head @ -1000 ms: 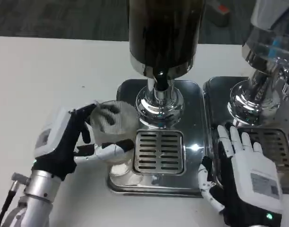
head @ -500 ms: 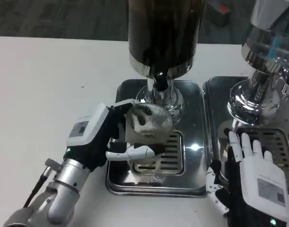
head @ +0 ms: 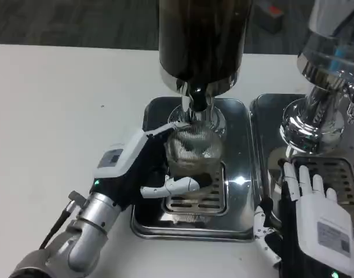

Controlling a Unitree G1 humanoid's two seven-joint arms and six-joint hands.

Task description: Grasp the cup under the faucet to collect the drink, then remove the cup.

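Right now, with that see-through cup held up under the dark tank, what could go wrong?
The left hand holds the clear cup above the drip grate, just below the faucet. If the cup's mouth sits off to one side of the spout, drink might spill onto the metal tray. The cup looks thin and ribbed, so a tight squeeze could dent it or make it slip as it fills.

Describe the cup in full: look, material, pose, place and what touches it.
The cup is a clear, ribbed tumbler that looks like plastic or glass, with nothing visible inside. It stands roughly upright over the slotted drip grate of the left steel tray, just below the black faucet of the dark drink dispenser. The left hand grips it from the left, a white finger wrapped around its lower front. Whether its base rests on the grate cannot be told.
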